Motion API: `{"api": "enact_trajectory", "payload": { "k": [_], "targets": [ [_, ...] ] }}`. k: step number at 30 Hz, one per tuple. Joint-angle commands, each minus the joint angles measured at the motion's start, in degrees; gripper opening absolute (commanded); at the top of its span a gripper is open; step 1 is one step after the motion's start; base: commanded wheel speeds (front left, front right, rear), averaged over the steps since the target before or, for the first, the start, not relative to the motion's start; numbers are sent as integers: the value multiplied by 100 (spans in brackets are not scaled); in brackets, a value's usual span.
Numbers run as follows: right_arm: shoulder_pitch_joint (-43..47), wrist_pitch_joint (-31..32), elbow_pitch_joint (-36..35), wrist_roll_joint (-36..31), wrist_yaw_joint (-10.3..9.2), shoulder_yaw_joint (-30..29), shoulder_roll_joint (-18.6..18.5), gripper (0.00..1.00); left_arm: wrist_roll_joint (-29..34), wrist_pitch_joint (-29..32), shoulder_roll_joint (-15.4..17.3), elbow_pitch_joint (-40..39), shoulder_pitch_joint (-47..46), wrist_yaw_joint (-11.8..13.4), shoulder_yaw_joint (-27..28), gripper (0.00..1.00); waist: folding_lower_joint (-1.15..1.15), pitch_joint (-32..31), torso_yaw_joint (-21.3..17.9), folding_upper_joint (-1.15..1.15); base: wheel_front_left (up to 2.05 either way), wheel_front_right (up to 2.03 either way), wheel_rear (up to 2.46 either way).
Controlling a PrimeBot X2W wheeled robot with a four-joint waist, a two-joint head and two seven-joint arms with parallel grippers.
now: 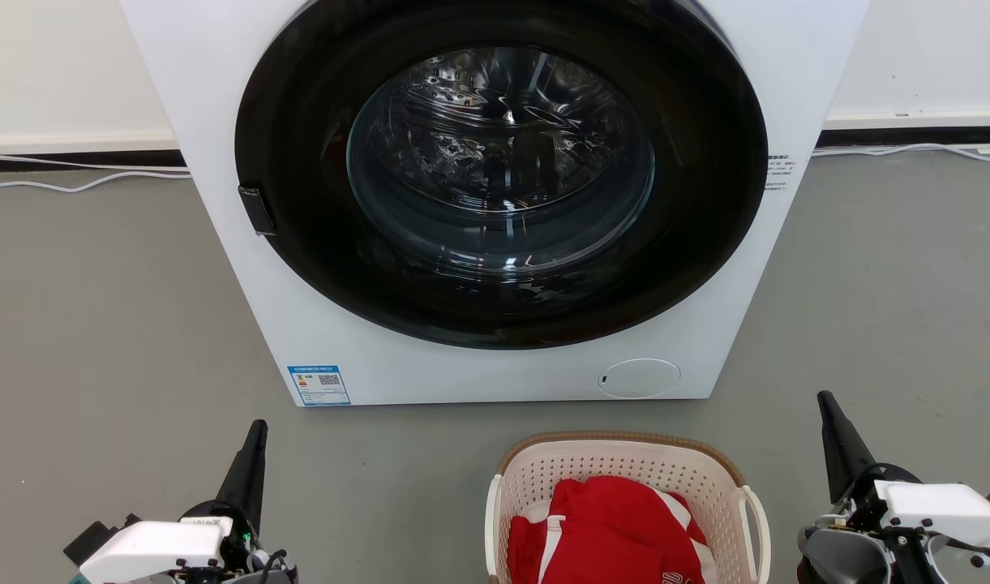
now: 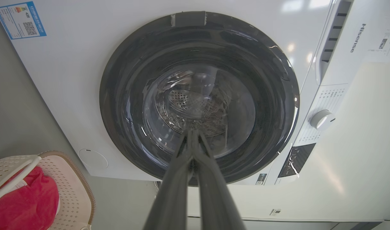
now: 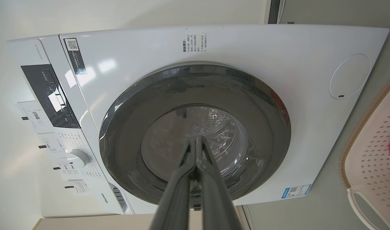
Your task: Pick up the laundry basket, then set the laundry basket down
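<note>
While I am monitoring remotely: laundry basket (image 1: 624, 464) is sitting on grey floor (image 1: 97, 324), just in front of washer (image 1: 495, 377), between both grippers, open top facing up. Loop handles (image 1: 758, 519) are lying at robot's left and right. Near end is running off frame, so I am not calling long axis. Red garment (image 1: 608, 527) is lying inside. Left gripper (image 1: 255, 438) and right gripper (image 1: 827, 407) are pointing toward washer, fingers clenched together, grasping nothing. Wrist views are adding control dial (image 2: 321, 119).

brand: Hisense | on: white washer drawer front (image 2: 357, 35) | blue label (image 2: 20, 19): print unreadable
</note>
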Motion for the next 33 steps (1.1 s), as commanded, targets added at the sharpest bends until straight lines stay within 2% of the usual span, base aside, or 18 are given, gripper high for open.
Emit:
{"api": "enact_trajectory", "payload": {
  "k": [1,33],
  "targets": [
    [-141,43,-170,39,42,102,-15,0,-36,34,77,-164,-321,-66,171,0,0,0,0,0,0,0,0],
    [-141,43,-170,39,42,102,-15,0,-36,34,77,-164,-321,-66,171,0,0,0,0,0,0,0,0]
  ]
}}
